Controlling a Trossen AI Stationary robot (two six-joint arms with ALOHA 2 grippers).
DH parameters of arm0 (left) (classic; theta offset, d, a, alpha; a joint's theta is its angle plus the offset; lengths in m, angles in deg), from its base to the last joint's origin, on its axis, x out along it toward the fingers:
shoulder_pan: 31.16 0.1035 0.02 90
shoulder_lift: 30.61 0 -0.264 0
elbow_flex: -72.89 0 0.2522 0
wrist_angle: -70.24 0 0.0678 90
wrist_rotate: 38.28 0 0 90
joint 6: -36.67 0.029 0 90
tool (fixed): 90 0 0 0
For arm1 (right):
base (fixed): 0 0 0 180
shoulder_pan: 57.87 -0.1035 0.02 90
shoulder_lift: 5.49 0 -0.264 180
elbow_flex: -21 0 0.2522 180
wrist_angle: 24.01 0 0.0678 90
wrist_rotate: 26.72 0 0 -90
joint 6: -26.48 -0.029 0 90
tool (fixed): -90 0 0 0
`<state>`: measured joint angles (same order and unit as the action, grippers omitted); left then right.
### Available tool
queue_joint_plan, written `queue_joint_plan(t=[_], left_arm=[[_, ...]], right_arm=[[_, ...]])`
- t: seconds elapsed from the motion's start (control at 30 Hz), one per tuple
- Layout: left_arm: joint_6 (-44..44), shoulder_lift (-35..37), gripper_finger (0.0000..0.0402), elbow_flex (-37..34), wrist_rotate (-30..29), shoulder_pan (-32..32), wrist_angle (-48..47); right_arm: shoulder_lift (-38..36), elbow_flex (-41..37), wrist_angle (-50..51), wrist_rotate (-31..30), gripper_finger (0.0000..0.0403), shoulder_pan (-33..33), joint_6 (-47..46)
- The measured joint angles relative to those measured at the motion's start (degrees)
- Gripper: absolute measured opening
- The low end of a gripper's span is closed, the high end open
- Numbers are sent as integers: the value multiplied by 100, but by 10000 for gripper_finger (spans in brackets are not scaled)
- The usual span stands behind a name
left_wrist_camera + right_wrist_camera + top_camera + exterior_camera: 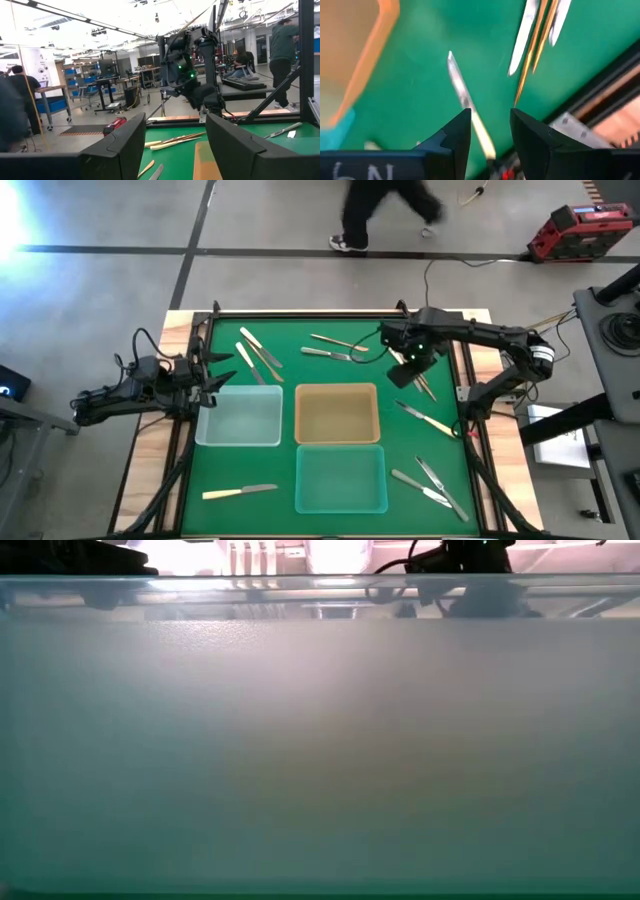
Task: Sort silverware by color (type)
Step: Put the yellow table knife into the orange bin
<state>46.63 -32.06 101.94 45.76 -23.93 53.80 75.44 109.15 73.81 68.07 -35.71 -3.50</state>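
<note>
Seen from above, the right tool (408, 370) hangs over the upper right of the green surface (300, 370), its fingers (454, 135) partly spread and pinching nothing. Just below it in the frame lie slim gold and silver pieces (424, 385); a cream-handled knife (428, 420) lies a little lower, near the right edge. In the right wrist view that knife (470, 110) runs between the fingertips, apart from them. More cutlery (347, 357) lies to the left of the tool at upper centre, a cluster (258, 355) at upper left, one knife (240, 492) at lower left and silver pieces (430, 482) at lower right. Three trays (338, 413) sit mid-frame. The left tool (210, 385) waits at the left edge, jaws about half open and empty
</note>
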Motion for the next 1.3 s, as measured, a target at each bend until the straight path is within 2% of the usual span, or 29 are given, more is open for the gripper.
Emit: queue_joint_plan(t=[0.13,0.27,0.63,0.8,1.3], left_arm=[[0,0,192,0,0,0,0],[0,0,192,0,1,0,-2],[0,0,192,0,2,-1,0],[0,0,192,0,2,-2,0],[0,0,192,0,2,-2,0]], right_arm=[[151,-33,-824,-24,128,93,58],[607,-50,-1403,-46,128,372,187],[2029,68,-1861,-281,128,984,758],[2266,258,-1915,-652,128,1136,963],[2417,290,-2364,-622,128,1856,1225]])
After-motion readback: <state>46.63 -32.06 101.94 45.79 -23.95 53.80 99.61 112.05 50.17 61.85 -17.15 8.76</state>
